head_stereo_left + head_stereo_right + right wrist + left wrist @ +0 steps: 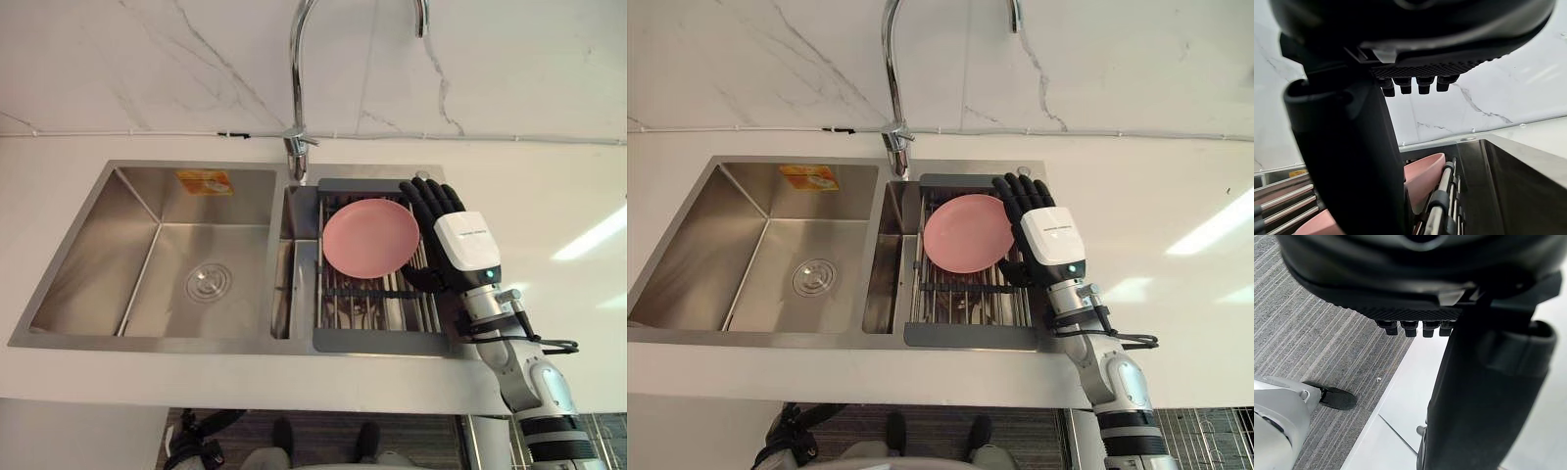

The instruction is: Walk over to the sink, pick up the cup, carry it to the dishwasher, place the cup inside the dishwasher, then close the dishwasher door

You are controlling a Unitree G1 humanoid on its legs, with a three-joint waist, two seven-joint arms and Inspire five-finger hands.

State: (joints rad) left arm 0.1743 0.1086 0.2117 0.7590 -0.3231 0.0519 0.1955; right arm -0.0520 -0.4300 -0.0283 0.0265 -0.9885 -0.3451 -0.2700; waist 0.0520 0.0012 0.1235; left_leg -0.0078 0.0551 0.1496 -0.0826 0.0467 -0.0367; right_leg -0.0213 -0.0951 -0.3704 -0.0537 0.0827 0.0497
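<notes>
Sink (73, 269) set into the white bench (554, 186), faucet (294, 78) at its rear edge. Dark rack (377, 340) spans the sink's right basin; a pink dish (370, 237) lies on its bars. Whether this dish is the task's cup cannot be told. Right hand (465, 245) over the rack's right rail, just beside the dish, fingers (429, 199) straight, nothing held. Left hand (1484, 396) hangs above the grey striped floor (1317, 328), fingers relaxed, empty.
</notes>
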